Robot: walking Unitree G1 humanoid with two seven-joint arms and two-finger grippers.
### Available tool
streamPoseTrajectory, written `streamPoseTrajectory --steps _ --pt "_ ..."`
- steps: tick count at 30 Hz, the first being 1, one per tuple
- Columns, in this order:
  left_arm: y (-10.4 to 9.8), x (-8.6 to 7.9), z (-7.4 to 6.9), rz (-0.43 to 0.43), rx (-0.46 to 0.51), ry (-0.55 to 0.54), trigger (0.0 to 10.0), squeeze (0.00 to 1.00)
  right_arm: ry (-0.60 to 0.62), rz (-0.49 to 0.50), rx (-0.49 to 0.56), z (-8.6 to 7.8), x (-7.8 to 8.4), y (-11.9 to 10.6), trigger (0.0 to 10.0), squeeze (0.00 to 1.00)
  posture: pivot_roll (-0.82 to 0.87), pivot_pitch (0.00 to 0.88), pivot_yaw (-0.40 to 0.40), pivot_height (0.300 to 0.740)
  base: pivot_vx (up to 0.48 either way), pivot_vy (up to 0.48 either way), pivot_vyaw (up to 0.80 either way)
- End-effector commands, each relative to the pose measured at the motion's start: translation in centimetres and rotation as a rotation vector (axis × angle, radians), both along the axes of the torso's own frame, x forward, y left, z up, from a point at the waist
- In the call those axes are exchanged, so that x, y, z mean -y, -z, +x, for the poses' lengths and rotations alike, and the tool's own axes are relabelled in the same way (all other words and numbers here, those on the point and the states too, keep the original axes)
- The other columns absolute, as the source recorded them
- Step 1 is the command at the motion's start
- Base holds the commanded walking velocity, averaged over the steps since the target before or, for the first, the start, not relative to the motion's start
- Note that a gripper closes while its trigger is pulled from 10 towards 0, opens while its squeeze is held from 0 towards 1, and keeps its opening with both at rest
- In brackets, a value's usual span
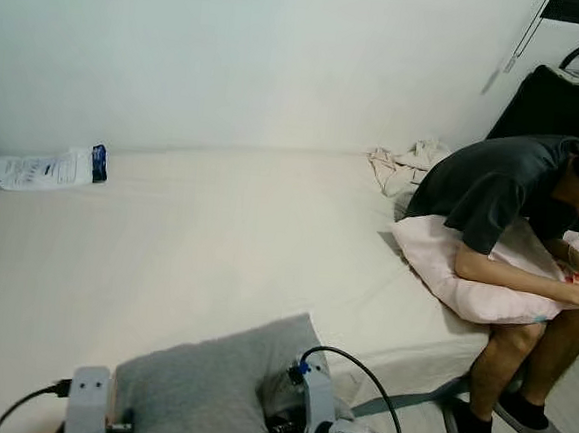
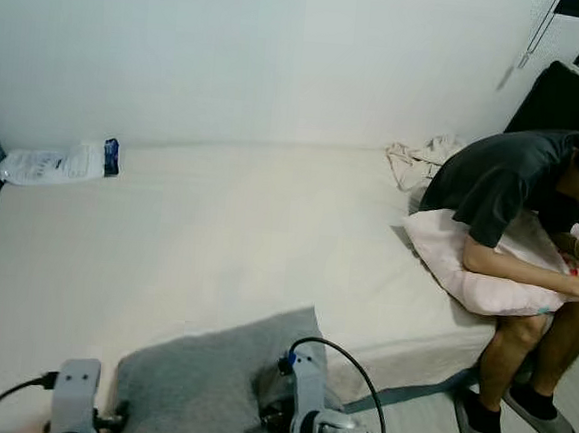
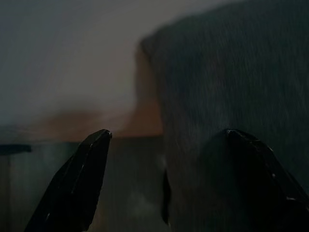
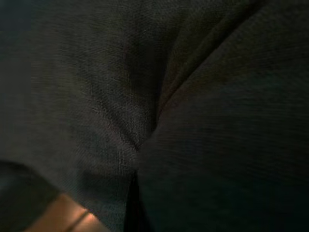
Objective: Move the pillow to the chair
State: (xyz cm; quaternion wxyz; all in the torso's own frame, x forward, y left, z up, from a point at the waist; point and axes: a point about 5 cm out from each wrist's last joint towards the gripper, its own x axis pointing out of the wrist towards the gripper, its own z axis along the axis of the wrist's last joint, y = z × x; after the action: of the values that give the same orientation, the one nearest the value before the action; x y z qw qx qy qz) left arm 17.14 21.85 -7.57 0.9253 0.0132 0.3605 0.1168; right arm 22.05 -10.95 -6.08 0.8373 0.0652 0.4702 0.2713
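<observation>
A grey pillow (image 1: 206,386) is held up over the near edge of the white bed (image 1: 218,231), right in front of me. My two arms flank it low in the eye views, the left wrist (image 1: 88,401) at its left side and the right wrist (image 1: 319,419) pressed into its right side. In the left wrist view my left gripper (image 3: 166,159) is open, one finger (image 3: 263,179) lying against the pillow's grey cloth (image 3: 231,72). The right wrist view is dark, with creased grey pillow fabric (image 4: 193,96) very close to the camera.
A person (image 1: 512,194) sits hunched on the bed's right edge, holding a pale pink pillow (image 1: 465,281) on the lap, feet on the floor. A white and blue packet (image 1: 47,169) lies by the wall. Crumpled cloth (image 1: 404,165) and a black case (image 1: 560,97) are at the back right.
</observation>
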Motion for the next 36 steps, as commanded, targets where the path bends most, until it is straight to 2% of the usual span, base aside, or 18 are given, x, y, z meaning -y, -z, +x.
streamPoseTrajectory --steps 1,4,6,7,11,12,15,17,20,25,28,36 --pt "0.8 0.7 -1.1 -0.012 -0.074 0.033 10.0 0.00 -0.009 -0.085 -0.047 -1.1 1.1 0.9 10.0 0.00 0.03 0.038 -0.107 0.740 0.000 0.000 0.00" --pt "1.6 2.0 -2.0 -0.043 -0.134 0.056 10.0 0.00 0.013 -0.142 -0.085 -2.4 2.0 1.7 10.0 0.00 0.04 0.039 -0.105 0.740 0.000 0.000 0.00" --pt "1.7 2.3 -2.1 -0.049 -0.140 0.065 10.0 0.00 0.009 -0.153 -0.093 -2.7 2.1 1.8 10.0 0.00 0.04 0.039 -0.105 0.740 0.000 0.000 0.00" --pt "1.9 3.1 -2.4 -0.071 -0.159 0.081 10.0 0.00 -0.017 -0.189 -0.124 -3.8 2.6 2.4 10.0 0.00 0.05 0.038 -0.108 0.740 0.000 0.000 0.00" --pt "2.1 4.0 -2.6 -0.093 -0.173 0.099 10.0 0.00 -0.057 -0.221 -0.152 -4.8 3.0 2.9 10.0 0.00 0.05 0.035 -0.108 0.740 0.000 0.000 0.00" --pt "2.2 4.3 -2.6 -0.097 -0.179 0.116 10.0 0.00 -0.088 -0.254 -0.162 -5.2 3.3 3.0 10.0 0.00 0.06 0.033 -0.109 0.740 0.000 0.000 0.00" --pt "2.2 4.5 -2.5 -0.104 -0.186 0.124 10.0 0.00 -0.123 -0.313 -0.181 -5.6 4.0 3.2 10.0 0.00 0.07 0.031 -0.112 0.740 0.000 0.000 0.00" --pt "2.3 4.4 -2.6 -0.140 -0.194 0.102 10.0 0.00 -0.157 -0.379 -0.234 -6.4 4.8 3.5 10.0 0.00 0.07 0.031 -0.111 0.740 0.000 0.000 0.00" --pt "2.3 4.5 -2.7 -0.167 -0.203 0.110 10.0 0.00 -0.180 -0.419 -0.280 -7.1 5.4 3.7 10.0 0.00 0.07 0.034 -0.109 0.740 0.000 0.000 0.00" --pt "2.4 4.5 -2.9 -0.170 -0.208 0.120 10.0 0.00 -0.141 -0.412 -0.285 -7.2 5.3 3.8 10.0 0.00 0.07 0.040 -0.105 0.740 0.000 0.000 0.00" --pt "2.4 4.5 -3.0 -0.168 -0.215 0.133 10.0 0.00 -0.074 -0.368 -0.211 -6.0 4.5 3.5 10.0 0.00 0.07 0.051 -0.102 0.740 0.000 0.000 0.00" --pt "2.5 4.5 -3.1 -0.167 -0.222 0.146 10.0 0.00 -0.105 -0.362 -0.196 -5.8 4.0 3.4 10.0 0.00 0.07 0.056 -0.101 0.740 0.000 0.000 0.78"
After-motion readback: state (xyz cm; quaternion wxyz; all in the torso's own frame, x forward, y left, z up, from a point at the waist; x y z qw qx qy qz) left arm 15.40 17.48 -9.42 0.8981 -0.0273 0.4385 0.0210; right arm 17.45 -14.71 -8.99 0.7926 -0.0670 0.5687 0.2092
